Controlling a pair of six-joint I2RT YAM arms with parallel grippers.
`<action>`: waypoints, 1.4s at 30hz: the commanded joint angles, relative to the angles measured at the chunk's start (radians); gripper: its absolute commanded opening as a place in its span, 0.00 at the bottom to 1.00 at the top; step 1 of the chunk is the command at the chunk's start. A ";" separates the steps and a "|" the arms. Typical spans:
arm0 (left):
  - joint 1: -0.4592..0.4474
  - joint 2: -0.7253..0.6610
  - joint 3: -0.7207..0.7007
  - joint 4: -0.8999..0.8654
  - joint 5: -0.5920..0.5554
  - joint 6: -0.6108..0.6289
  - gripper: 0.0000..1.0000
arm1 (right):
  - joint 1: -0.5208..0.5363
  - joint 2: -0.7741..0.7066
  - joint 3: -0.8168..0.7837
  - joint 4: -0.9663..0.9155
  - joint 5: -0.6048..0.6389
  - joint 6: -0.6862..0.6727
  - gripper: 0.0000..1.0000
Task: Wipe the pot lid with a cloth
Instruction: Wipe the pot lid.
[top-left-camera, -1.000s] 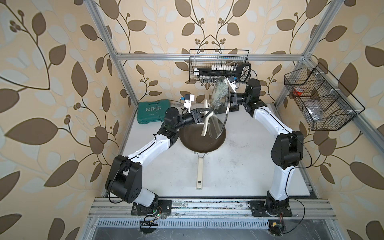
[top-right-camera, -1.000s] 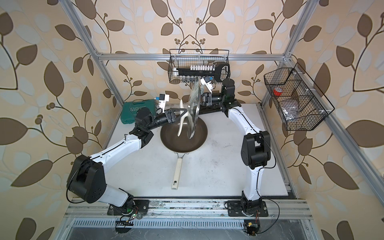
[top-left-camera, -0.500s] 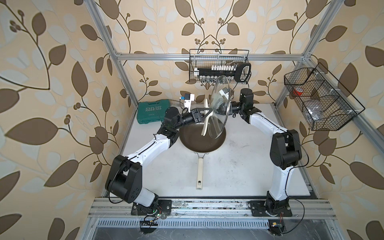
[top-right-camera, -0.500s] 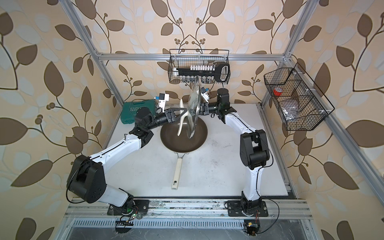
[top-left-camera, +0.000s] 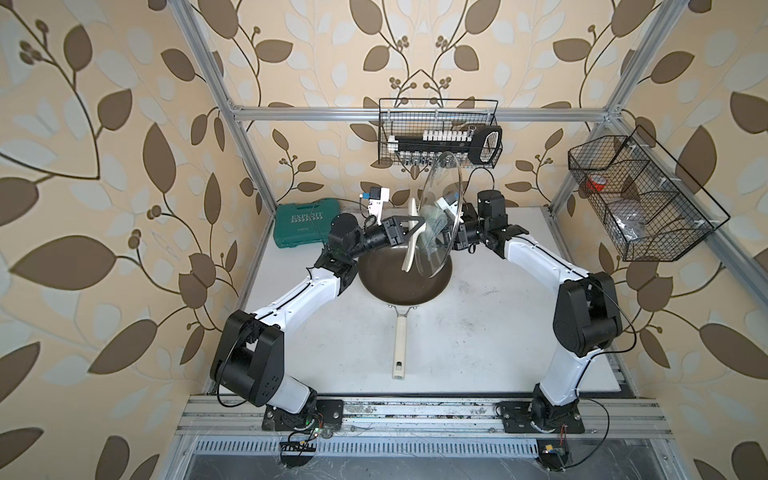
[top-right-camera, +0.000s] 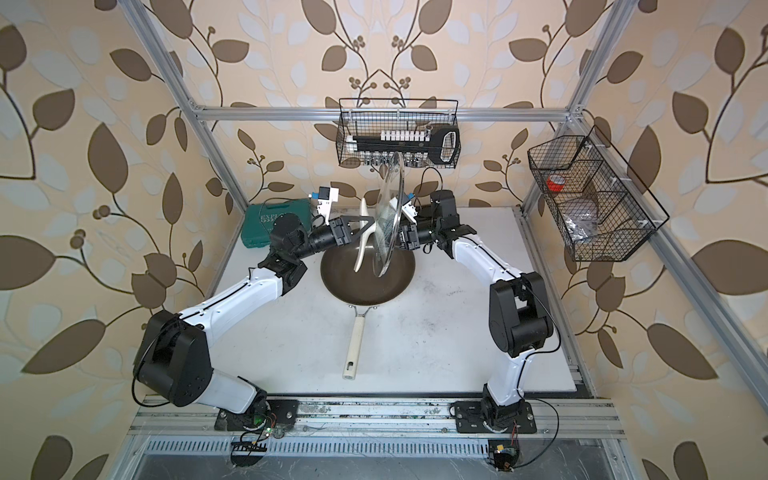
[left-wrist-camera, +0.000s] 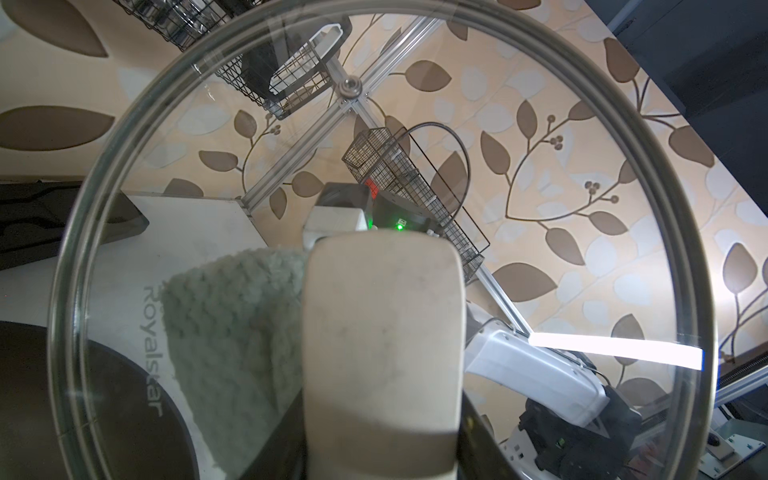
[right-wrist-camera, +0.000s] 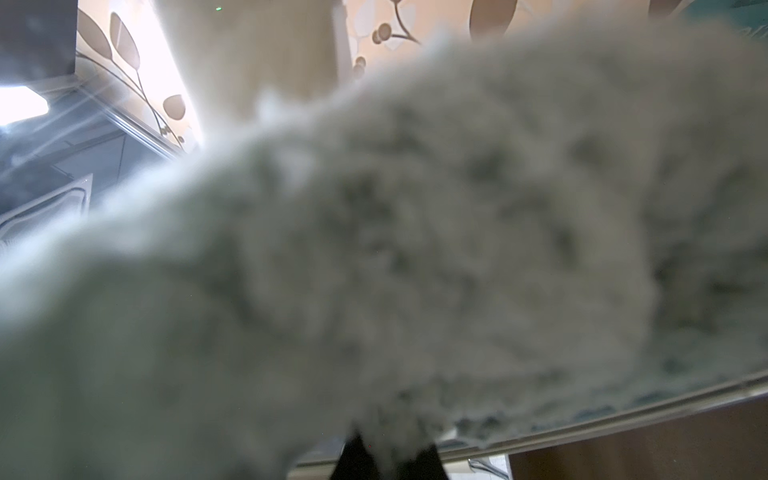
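- Top views — the pot lid (top-left-camera: 441, 195) stands on edge in the air above the far half of the frying pan (top-left-camera: 405, 286) and does not touch it. The pan sits on the bench (top-left-camera: 478, 340).
- The left claw (top-left-camera: 409, 227) reaches in from the pan's left side. It is clamped tight on the lid's cream handle (top-left-camera: 411, 249).
- The right claw (top-left-camera: 449, 226) reaches in from the pan's right side, jaws closed on the cloth (top-left-camera: 434, 218). The cloth sits against the glass face opposite the handle, above the pan's far side.
- Where the lid shows nearly edge-on (top-right-camera: 388, 216), the handle (top-right-camera: 362, 241) is on its left face and the cloth on its right face.
- Left wrist view — the handle (left-wrist-camera: 382, 332) fills the centre, with dark claw parts on both sides of its near end. The cloth (left-wrist-camera: 232, 332) shows through the glass (left-wrist-camera: 561, 291), beside the handle and toward the pan (left-wrist-camera: 104, 415).
- Right wrist view — the cloth (right-wrist-camera: 374, 270) is blurred and covers most of the frame. Only the dark tips of the right claw (right-wrist-camera: 390, 461) show under it. The lid's metal rim (right-wrist-camera: 706, 392) runs past the cloth's edge, with the pan's brown beyond it.
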 joint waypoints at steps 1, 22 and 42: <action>-0.008 -0.096 0.120 0.277 -0.035 0.029 0.00 | 0.019 -0.058 -0.016 -0.255 -0.063 -0.217 0.00; 0.003 -0.072 0.105 0.254 -0.035 0.029 0.00 | -0.056 0.032 0.422 -1.642 -0.191 -1.284 0.00; -0.020 -0.003 0.080 0.218 -0.008 0.049 0.00 | -0.133 0.315 0.929 -1.683 -0.232 -1.111 0.00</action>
